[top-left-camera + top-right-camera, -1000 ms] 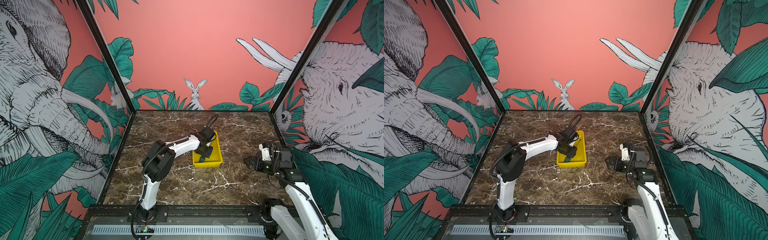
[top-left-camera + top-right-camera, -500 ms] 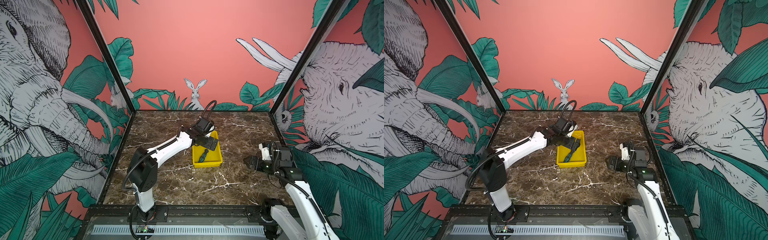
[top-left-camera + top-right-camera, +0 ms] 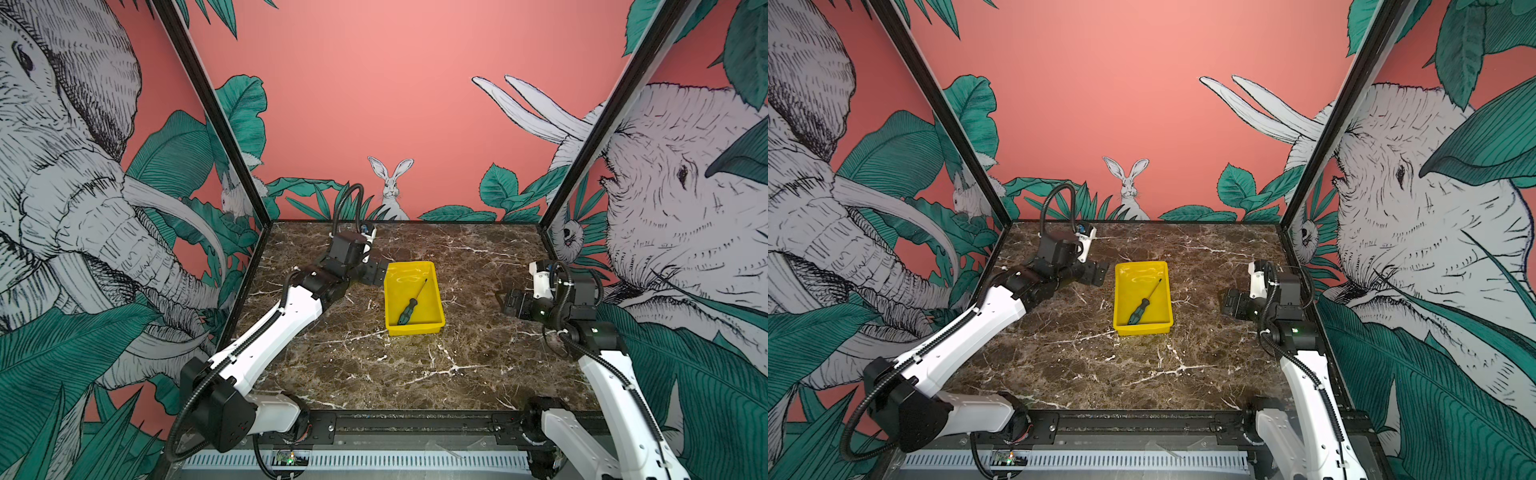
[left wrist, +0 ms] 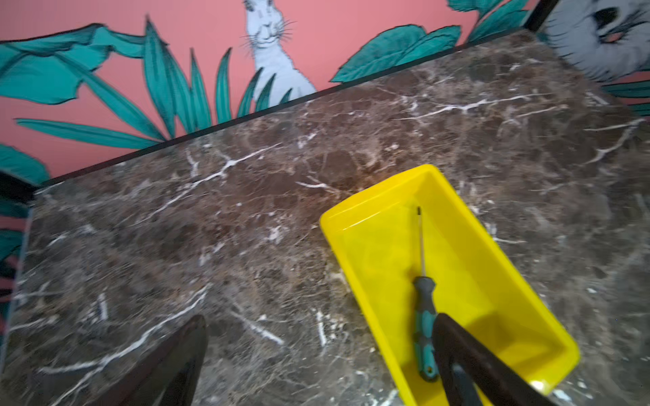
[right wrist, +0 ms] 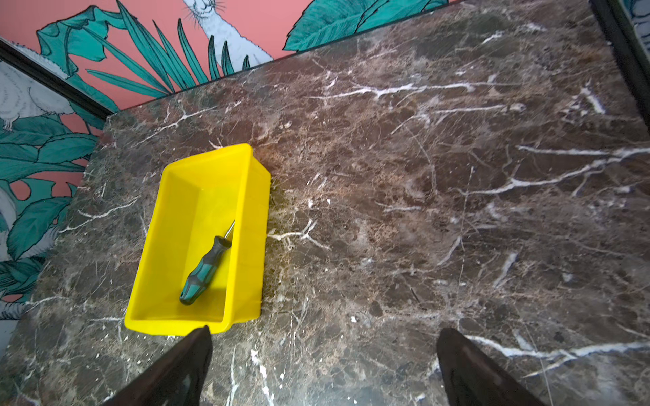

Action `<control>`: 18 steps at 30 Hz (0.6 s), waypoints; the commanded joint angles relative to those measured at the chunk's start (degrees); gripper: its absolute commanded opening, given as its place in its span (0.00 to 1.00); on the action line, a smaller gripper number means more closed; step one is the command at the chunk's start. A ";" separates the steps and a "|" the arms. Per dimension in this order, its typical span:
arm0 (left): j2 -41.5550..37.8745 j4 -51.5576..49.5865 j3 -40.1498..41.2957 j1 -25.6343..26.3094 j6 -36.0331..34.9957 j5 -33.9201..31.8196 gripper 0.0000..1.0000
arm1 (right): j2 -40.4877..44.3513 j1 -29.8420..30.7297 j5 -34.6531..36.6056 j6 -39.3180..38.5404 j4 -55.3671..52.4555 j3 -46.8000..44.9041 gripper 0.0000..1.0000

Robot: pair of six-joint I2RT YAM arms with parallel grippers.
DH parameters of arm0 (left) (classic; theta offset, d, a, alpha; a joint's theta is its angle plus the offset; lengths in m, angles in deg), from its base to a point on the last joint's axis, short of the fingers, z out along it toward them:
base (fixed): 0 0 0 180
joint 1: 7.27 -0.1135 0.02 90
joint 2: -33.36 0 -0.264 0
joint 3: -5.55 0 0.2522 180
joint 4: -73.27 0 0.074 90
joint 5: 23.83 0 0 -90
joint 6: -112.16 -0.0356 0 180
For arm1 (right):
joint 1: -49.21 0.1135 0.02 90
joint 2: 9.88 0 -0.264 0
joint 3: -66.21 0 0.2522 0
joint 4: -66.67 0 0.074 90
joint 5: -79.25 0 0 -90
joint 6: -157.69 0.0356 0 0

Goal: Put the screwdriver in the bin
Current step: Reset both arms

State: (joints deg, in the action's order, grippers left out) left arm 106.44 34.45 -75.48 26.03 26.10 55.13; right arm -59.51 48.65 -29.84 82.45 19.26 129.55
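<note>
- The right gripper (image 3: 513, 301) hung over the marble table (image 3: 374, 374), off to the bin's right and well apart from it. Its jaws were spread wide with nothing between them, as its wrist view (image 5: 325, 330) showed.
- The bin (image 3: 415, 330) sat near the middle of the table, its long side running front to back.
- The screwdriver (image 3: 413, 301) lay flat on the bin's floor, alone in there. Its handle was toward the near wall and its shaft slanted toward the far right. Both top views showed this (image 3: 1144, 301).
- The left gripper (image 3: 376, 272) hovered just beside the bin's far left corner. Its jaws were wide apart and held nothing.
- In the left wrist view one finger (image 4: 467, 362) stood over the bin just right of the handle. The other finger stood over bare table.
</note>
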 commanded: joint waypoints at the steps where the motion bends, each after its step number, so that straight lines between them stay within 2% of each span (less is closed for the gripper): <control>1: -5.94 4.62 5.66 0.30 -5.04 -8.65 1.00 | -2.17 -0.15 3.58 -1.54 4.35 2.30 0.99; 4: -11.26 10.61 12.12 -0.87 -6.74 -14.52 0.99 | -3.96 -0.16 2.66 -3.43 8.93 1.64 0.99; 8: -15.07 10.49 15.30 -4.65 -6.80 -14.08 1.00 | -1.35 -0.15 0.49 -5.57 30.42 -8.84 0.99; 12: -16.21 12.37 18.81 -9.29 -11.23 -10.30 1.00 | 2.71 -0.16 13.95 3.89 53.17 -22.08 0.99; 13: -16.22 12.38 19.41 -10.57 -11.69 -9.39 1.00 | 2.94 -0.15 16.38 4.53 55.60 -23.46 0.99; 15: -16.33 13.48 21.30 -14.52 -13.67 -2.43 1.00 | 2.32 -0.19 18.05 2.74 55.83 -23.73 0.99; 18: -16.40 18.16 25.23 -20.68 -9.76 5.23 1.00 | -0.26 -0.15 16.29 -2.10 50.61 -21.01 0.99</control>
State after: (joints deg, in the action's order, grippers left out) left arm 90.70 47.59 -53.27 9.57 15.74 51.80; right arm -58.83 48.54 -16.16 83.02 62.93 105.62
